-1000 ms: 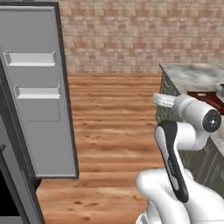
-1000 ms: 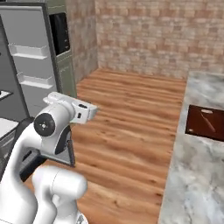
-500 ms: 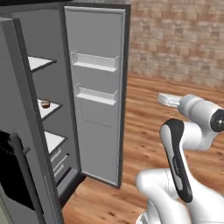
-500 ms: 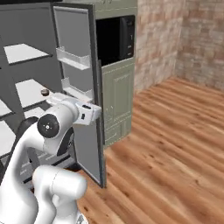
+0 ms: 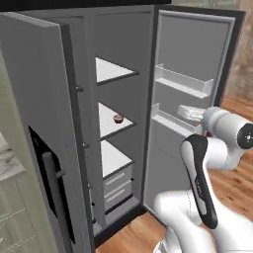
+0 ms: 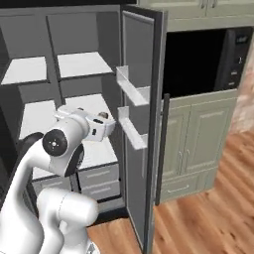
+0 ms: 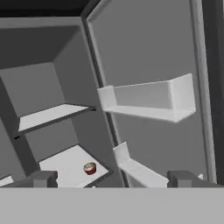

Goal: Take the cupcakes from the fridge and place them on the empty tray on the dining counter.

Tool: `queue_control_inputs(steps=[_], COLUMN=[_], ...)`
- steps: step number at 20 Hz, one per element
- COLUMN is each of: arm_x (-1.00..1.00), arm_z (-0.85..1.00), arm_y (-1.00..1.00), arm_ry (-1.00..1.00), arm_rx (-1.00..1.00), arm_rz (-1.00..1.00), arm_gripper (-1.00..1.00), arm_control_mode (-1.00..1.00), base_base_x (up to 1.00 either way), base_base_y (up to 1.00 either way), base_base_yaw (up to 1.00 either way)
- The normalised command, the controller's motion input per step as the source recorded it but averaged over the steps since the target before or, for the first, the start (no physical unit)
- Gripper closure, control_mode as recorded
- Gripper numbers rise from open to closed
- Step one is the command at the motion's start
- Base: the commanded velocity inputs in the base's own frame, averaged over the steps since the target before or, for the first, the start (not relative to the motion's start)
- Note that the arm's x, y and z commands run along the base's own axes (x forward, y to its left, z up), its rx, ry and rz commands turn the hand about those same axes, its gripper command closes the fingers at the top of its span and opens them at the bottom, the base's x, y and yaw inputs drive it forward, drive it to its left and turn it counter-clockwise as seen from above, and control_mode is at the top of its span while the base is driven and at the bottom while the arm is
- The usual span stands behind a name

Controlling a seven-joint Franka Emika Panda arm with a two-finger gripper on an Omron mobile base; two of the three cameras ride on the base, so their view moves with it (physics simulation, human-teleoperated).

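The grey fridge [image 5: 123, 54] stands open in front of me, white shelves showing inside. One tiny cupcake [image 5: 118, 118] with a tan top and red-brown wrapper sits near the front edge of a middle shelf in the right compartment. It also appears as the cupcake [image 7: 89, 168] low in the hand view, and peeks over the hand as the cupcake [image 6: 103, 115]. My gripper [image 5: 182, 110] hangs in front of the open right door, right of the cupcake and apart from it. Its jaws stand open and hold nothing. The fingertips [image 7: 43, 177] rise at the bottom of the hand view.
The right door [image 6: 141, 79] swings out toward me with two white bins [image 5: 180, 84]. The left door [image 5: 49, 148] with its black dispenser panel stands open close on the left. Drawers [image 5: 117, 184] sit low inside. Sage-green cabinets [image 6: 198, 139] and wood floor [image 6: 208, 218] lie to the right.
The whole picture has swung from the wood floor and marble counter round to the open fridge, so the cameras have moved. The gripper has stayed open.
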Motion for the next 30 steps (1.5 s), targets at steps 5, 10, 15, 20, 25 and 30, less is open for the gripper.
queue_control_inputs(steps=[5,10,15,20,25,30], arm_x=[0.00,0.00,0.00,0.00,0.00,0.00], arm_z=[0.00,0.00,0.00,0.00,0.00,0.00], arm_y=[0.00,0.00,0.00,0.00,0.00,0.00], arm_ry=[0.00,0.00,0.00,0.00,0.00,0.00], arm_rx=[0.00,0.00,0.00,0.00,0.00,0.00], arm_rz=[0.00,0.00,0.00,0.00,0.00,0.00], arm_gripper=[-1.00,-1.00,-1.00,-1.00,-1.00,-1.00], arm_control_mode=[1.00,1.00,1.00,1.00,1.00,1.00], base_base_x=[0.85,0.52,0.42,0.65,0.62,0.19], base_base_y=[-0.11,-0.70,-0.36,0.42,0.06,0.00], base_base_yaw=[0.60,0.23,0.09,0.15,0.15,0.08])
